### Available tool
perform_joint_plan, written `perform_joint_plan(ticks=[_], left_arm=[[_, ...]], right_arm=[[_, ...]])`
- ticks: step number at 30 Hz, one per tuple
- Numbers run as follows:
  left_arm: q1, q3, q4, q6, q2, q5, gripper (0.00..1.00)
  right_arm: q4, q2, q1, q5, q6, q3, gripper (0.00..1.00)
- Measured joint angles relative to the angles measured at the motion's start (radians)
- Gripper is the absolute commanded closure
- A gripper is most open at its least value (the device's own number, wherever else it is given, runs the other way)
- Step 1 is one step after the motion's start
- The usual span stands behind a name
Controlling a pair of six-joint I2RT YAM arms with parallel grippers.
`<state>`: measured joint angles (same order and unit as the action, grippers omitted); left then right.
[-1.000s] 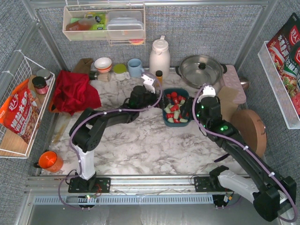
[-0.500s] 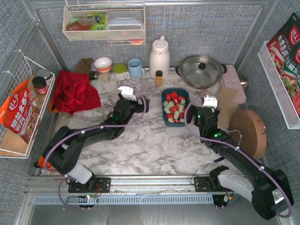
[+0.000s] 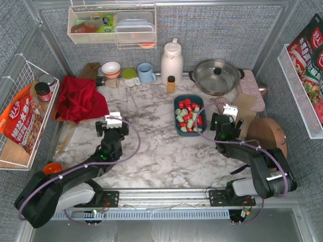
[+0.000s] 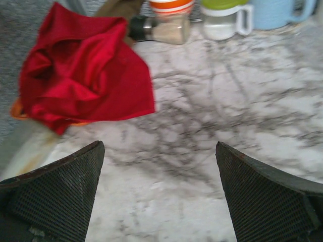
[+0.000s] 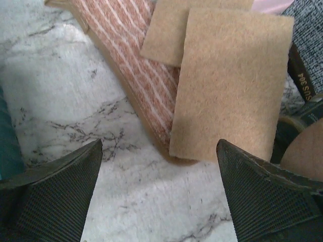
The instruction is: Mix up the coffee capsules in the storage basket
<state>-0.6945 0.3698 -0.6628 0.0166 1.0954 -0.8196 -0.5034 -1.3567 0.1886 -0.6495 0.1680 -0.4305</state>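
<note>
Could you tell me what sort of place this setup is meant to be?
Probably a mock kitchen counter: marble-look tabletop, lidded steel pot, white jug, blue mug.

We look down into a small booth. Its walls [image 3: 212,30] are covered in grey woven fabric, with pale metal posts [image 3: 274,38] at the back corners. A white marble-patterned table [image 3: 161,151] with grey veins fills the bottom of it, and an aluminium rail [image 3: 166,194] runs along its near edge. We see a clear shelf bin [image 3: 73,20] hung on the back wall, the left wire basket [image 3: 40,70] on one side wall and a white plastic bin [image 3: 298,98] on the other. The light is even and the shadows are soft.
</note>
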Motion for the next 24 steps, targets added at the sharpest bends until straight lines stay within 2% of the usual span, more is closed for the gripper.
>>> perform_joint_plan(ticks=[2, 4, 6, 8, 12, 17, 24], left_arm=[[0.003, -0.068, -0.063, -0.076, -0.026, -0.034, 0.01], [0.006, -0.139, -0.143, -0.153, -0.035, -0.058, 0.01], [0.016, -0.193, -0.212, -0.211, -0.032, -0.073, 0.01], [0.038, -0.230, -0.273, -0.239, -0.019, -0.090, 0.01], [0.113, -0.256, -0.344, -0.245, 0.026, -0.095, 0.01], [0.256, -0.281, -0.408, -0.188, 0.125, -0.063, 0.00], [0.411, -0.201, -0.575, -0.193, 0.346, 0.105, 0.00]], right_arm=[[-0.071, -0.025, -0.010, -0.004, -0.024, 0.006, 0.01], [-0.225, -0.080, -0.037, 0.032, -0.047, 0.072, 0.01], [-0.249, -0.109, -0.060, 0.095, -0.088, 0.123, 0.01], [-0.358, -0.172, -0.062, 0.172, -0.113, 0.126, 0.01], [-0.401, -0.178, -0.075, 0.275, -0.150, 0.097, 0.01], [-0.390, -0.171, -0.084, 0.336, -0.166, 0.074, 0.01], [-0.337, -0.169, -0.118, 0.386, -0.154, 0.036, 0.01]])
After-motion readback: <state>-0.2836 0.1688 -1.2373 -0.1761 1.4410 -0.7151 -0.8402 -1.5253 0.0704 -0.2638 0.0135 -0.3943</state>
